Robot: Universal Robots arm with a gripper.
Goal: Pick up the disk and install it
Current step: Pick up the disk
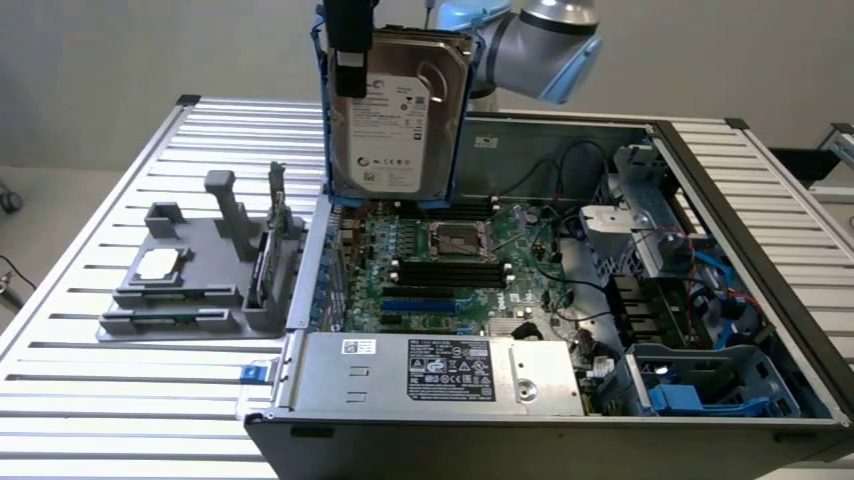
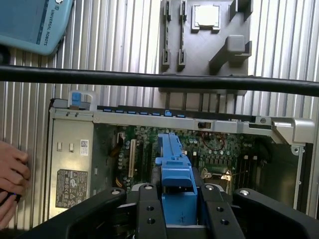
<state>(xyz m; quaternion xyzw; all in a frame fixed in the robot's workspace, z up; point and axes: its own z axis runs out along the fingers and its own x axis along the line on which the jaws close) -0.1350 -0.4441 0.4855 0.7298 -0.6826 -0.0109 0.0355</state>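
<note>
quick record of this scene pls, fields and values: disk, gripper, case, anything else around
disk: upright, lifted above the motherboard, label showing
gripper: shut on the disk's blue carrier
computer case: open, lying on the slatted table
power supply: inside the case
gray tray: outside the case, exterior view's left, small chip on it
hand: a person's, beside the case near the power supply
install: disk not yet seated
</note>
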